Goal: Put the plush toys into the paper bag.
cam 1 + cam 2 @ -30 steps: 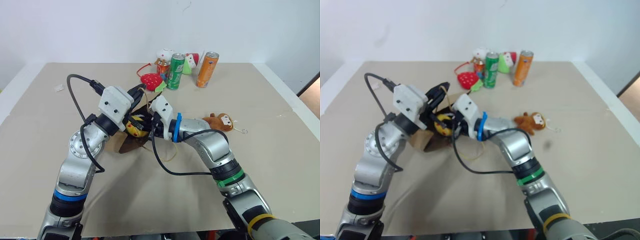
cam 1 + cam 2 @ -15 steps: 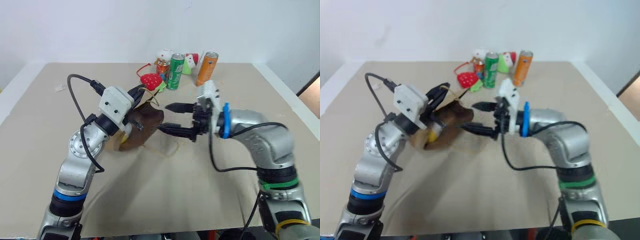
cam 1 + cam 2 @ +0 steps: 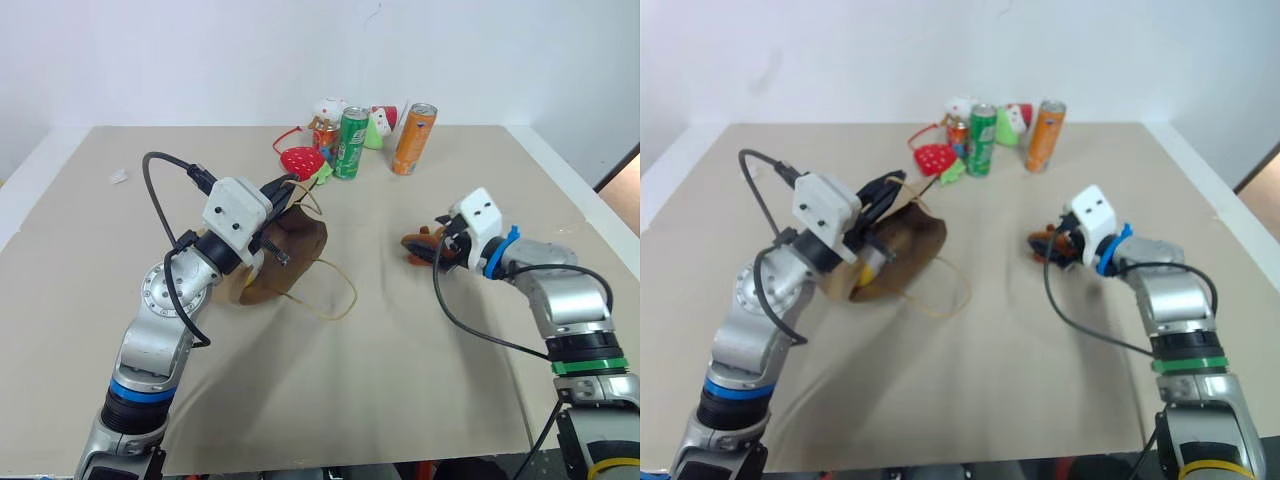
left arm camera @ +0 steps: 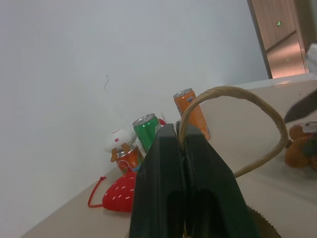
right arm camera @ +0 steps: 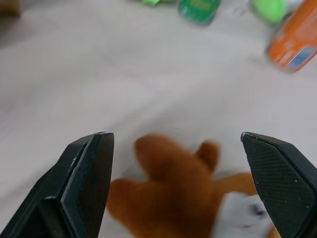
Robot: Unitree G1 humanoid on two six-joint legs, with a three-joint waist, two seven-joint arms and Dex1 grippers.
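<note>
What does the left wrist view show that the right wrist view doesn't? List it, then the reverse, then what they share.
Left wrist, not right wrist: the left end effector shut on the cord handle of the paper bag, the red strawberry plush, a white figurine. Right wrist, not left wrist: the right end effector open, with the monkey plush between its fingers. Both: the monkey plush, green can, orange can.

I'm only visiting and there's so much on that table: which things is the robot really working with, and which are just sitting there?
In use: paper bag, yellow ball plush inside it, monkey plush.

Just sitting there: strawberry plush, green can, orange can, small red can, little figurines.
</note>
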